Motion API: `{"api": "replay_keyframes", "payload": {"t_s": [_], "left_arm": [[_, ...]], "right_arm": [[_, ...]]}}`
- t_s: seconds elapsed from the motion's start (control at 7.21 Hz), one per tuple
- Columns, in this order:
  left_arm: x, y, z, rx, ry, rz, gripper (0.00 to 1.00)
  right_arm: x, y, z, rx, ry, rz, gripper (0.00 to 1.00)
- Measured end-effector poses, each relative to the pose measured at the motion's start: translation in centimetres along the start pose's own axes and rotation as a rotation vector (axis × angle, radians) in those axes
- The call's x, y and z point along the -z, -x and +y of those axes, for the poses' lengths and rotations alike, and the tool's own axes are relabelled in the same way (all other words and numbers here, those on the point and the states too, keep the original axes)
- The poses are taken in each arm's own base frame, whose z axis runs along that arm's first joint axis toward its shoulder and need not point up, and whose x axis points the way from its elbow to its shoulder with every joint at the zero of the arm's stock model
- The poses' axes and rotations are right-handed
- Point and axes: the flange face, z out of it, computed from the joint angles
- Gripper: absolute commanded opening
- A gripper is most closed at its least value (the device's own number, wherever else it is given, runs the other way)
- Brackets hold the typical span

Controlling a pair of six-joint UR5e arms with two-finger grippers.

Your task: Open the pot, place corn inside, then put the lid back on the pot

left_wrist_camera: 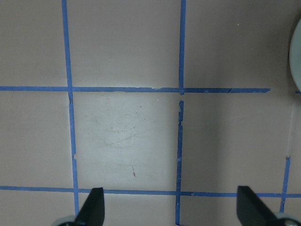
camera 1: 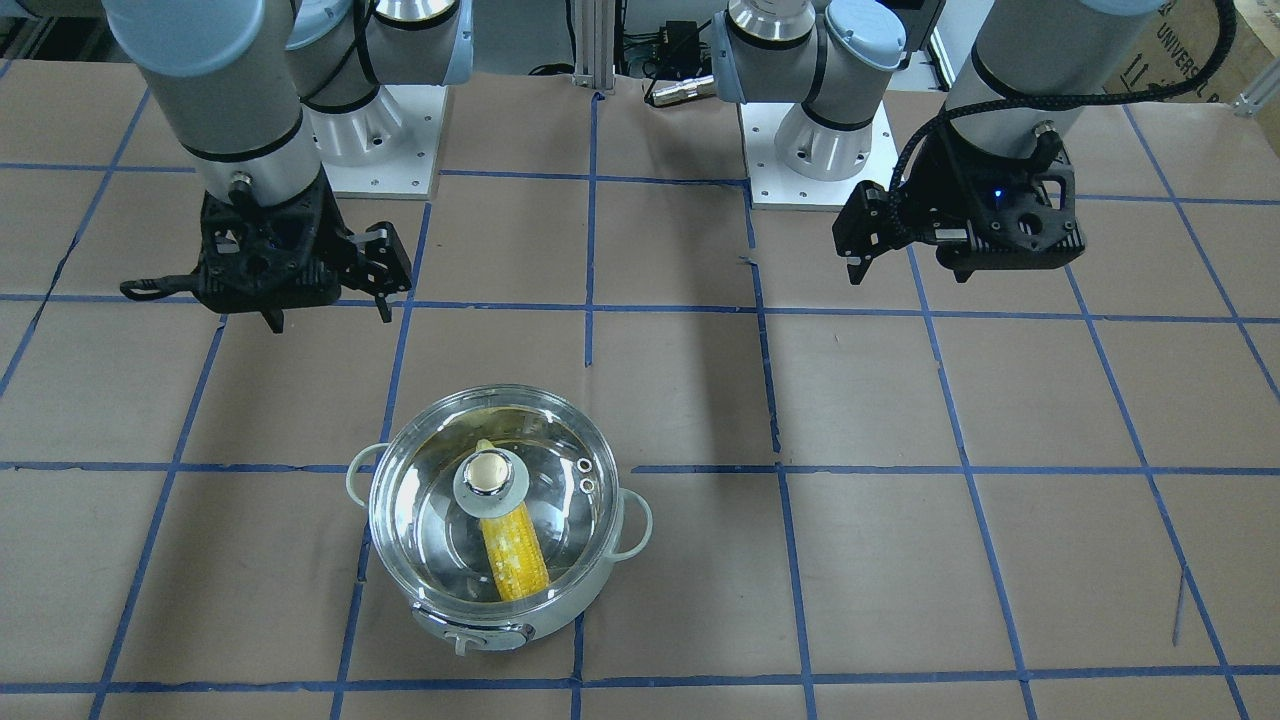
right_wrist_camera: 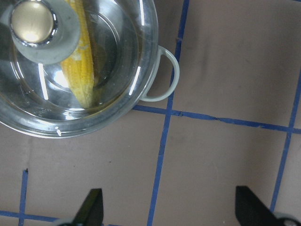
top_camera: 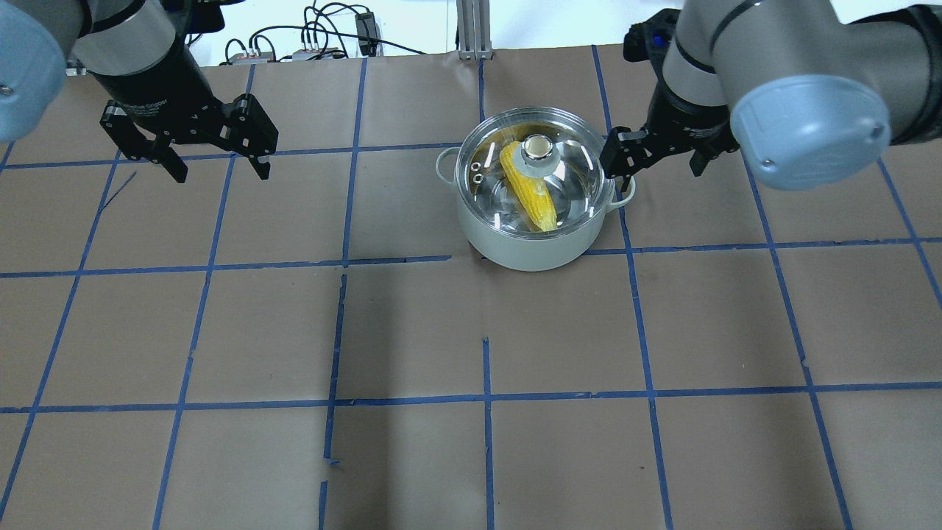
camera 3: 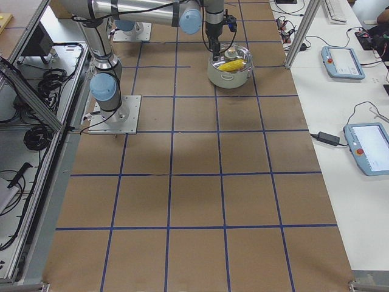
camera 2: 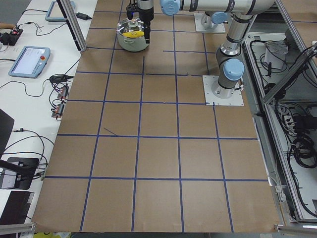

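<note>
My left gripper (top_camera: 221,173) hangs over the bare table (top_camera: 412,331), well to the left of the pot (top_camera: 537,246). Its fingers are spread wide and hold nothing; the wrist camera shows only paper and tape lines between the tips. In the middle, the corn (top_camera: 531,195) lies slantwise inside the pot and the lid (top_camera: 581,169) sits on top. By my judgement all three steps are done, and nothing is left but to keep clear. My right gripper (top_camera: 653,168) hovers just beside the pot's right side, also wide open and empty. The lid looks seated all round, though glare on the glass keeps me from being sure, and its knob hides part of the cob. In both side views the pot is too small to add anything.
</note>
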Motion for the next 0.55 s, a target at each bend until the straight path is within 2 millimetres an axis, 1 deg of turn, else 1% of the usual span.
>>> {"api": "replay_keyframes", "payload": {"t_s": [0.14,0.28,0.55], "left_arm": [[0.0,0.0,0.1,0.000,0.000,0.002,1.00],[-0.1,-0.1,0.3,-0.001,0.001,0.003,1.00],[-0.1,-0.1,0.4,-0.001,0.002,0.004,1.00]], "right_arm": [[0.8,-0.6,1.3,-0.010,-0.010,0.004,1.00],[1.5,-0.7,2.1,-0.013,-0.020,0.006,1.00],[2.7,-1.0,2.4,-0.010,-0.036,0.010,1.00]]}}
